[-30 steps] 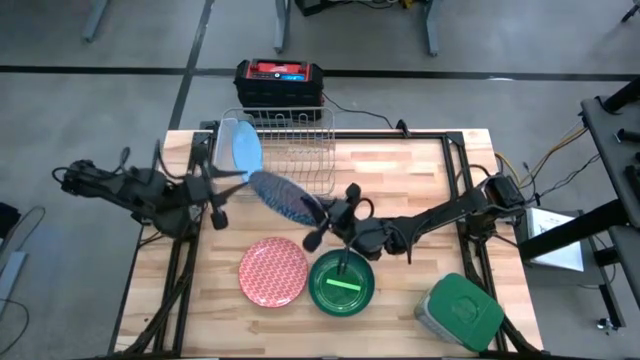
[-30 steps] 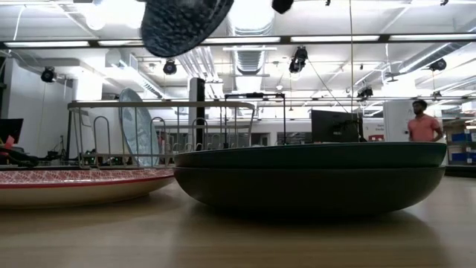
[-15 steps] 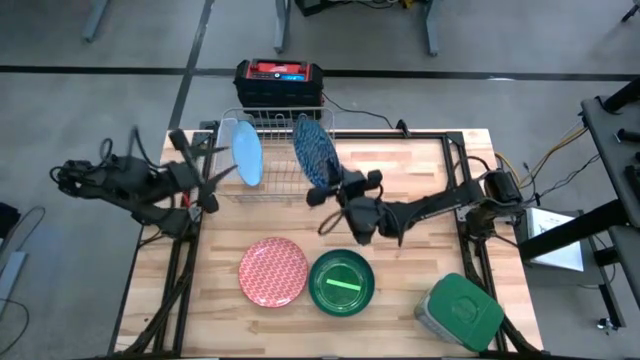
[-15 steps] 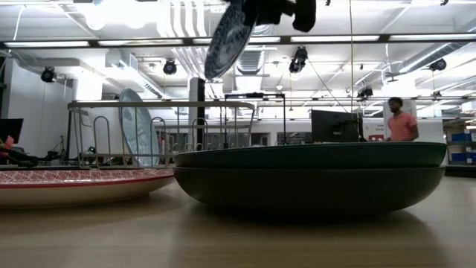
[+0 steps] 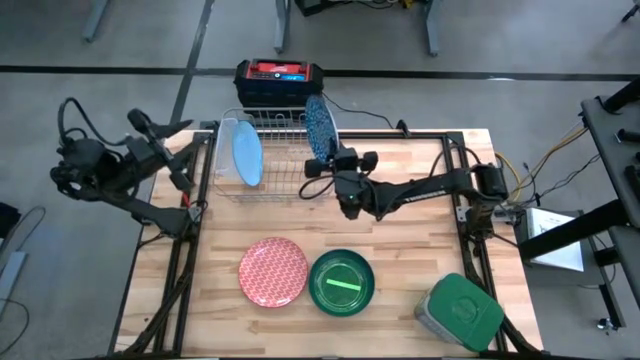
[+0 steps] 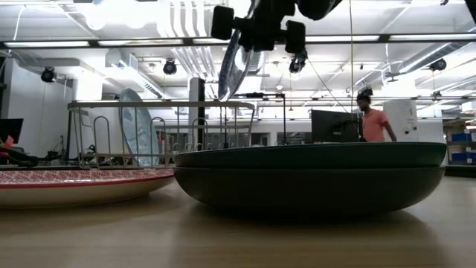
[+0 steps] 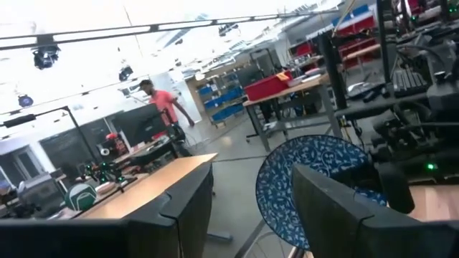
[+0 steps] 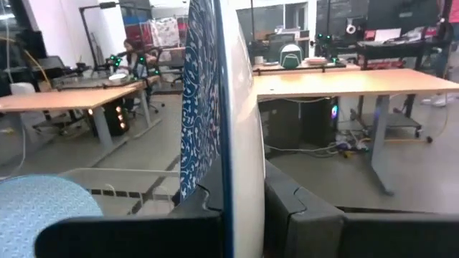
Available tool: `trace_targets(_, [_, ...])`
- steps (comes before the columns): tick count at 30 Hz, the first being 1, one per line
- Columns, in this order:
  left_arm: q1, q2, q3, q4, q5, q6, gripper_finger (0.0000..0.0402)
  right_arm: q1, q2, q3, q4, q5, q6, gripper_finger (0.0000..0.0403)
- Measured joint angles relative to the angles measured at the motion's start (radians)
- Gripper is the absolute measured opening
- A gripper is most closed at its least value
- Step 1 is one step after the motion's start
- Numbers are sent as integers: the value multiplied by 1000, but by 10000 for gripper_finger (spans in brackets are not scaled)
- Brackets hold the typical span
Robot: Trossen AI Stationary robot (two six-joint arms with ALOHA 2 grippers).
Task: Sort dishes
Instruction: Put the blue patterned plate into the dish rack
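Right end effector (image 5: 322, 165) is clenching the blue patterned plate (image 5: 320, 128) on edge, upright over the wire rack (image 5: 285, 150), where I am seeing a smooth light blue plate (image 5: 246, 155) standing. My left end effector (image 5: 185, 165) is hanging open off the counter's (image 5: 420, 230) left edge. Red patterned plate (image 5: 273, 272) and green bowl (image 5: 341, 283) are lying flat near the front, nearly touching.

Right gripper (image 5: 322, 168) jaws clamped, arm stretched over the table; left gripper (image 5: 178, 152) jaws parted, off-table.
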State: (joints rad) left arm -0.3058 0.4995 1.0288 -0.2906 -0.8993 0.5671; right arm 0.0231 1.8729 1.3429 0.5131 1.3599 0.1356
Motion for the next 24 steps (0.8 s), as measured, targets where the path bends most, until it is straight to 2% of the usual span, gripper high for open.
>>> trace_targets(4, [0, -26, -19, -4, 0, -8, 178, -2, 41, 41, 13, 15, -36, 23])
trace_targets(9, [0, -35, -35, -2, 0, -18, 178, -6, 135, 131, 4, 132, -168, 23])
trace_targets(18, [0, -33, -36, -7, 0, -27, 178, -4, 283, 324, 7, 160, -321, 23])
trace_targets(24, [0, -33, -36, -10, 0, -29, 178, -16, 321, 355, 7, 192, -305, 23])
